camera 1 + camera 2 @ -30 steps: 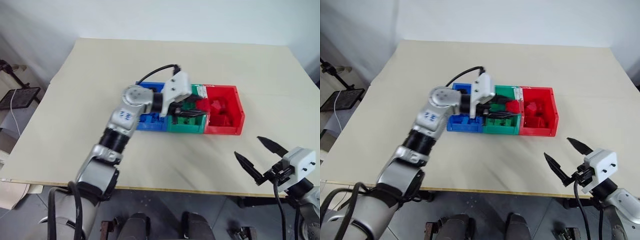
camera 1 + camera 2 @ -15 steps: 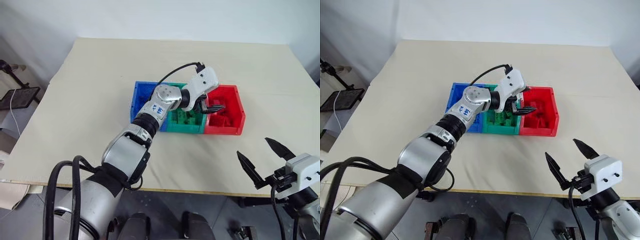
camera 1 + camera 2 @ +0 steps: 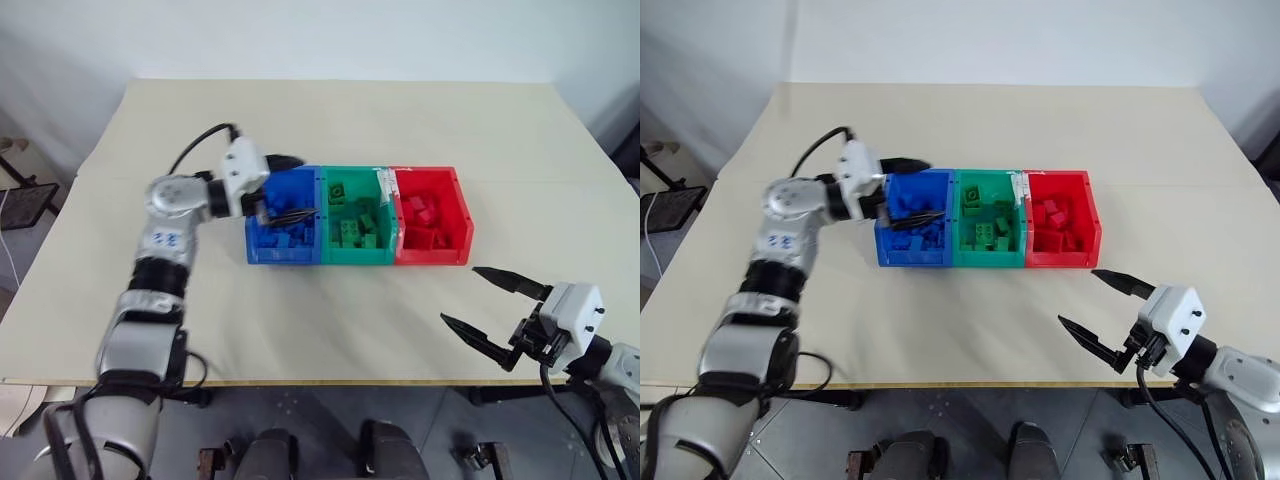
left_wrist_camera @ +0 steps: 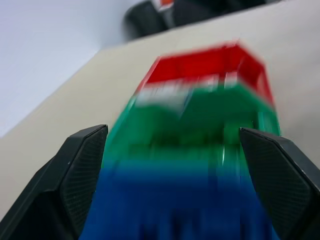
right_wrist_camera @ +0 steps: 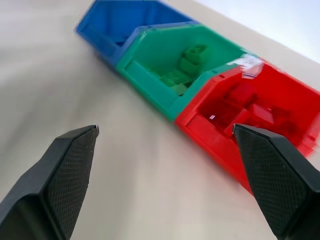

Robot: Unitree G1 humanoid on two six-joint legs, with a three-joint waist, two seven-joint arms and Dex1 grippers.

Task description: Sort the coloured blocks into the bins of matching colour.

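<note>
Three bins stand in a row mid-table: blue bin (image 3: 254, 238), green bin (image 3: 326, 222) with a white label on its rim, red bin (image 3: 461, 212). Blue blocks (image 3: 290, 238), green blocks (image 3: 350, 226) and red blocks (image 3: 424, 212) lie in the bins of matching colour. My left gripper (image 3: 295, 188) is open and empty, reaching level over the blue bin from its left side. In the left wrist view its fingers (image 4: 80, 170) frame the blurred row of bins. Open too, my right gripper (image 3: 460, 296) hovers over the table near its front edge, below the red bin (image 5: 250, 110).
The beige table's front edge (image 3: 330, 380) runs just under my right gripper. A black cable (image 3: 195, 145) loops off my left wrist. A dark stand (image 3: 20, 200) sits off the table's left side. Bare tabletop surrounds the bins.
My left gripper carried a red block from over the green bin to the red bin, opened there, then swung left to the blue bin. The right gripper turned slightly. The camera view shifted.
</note>
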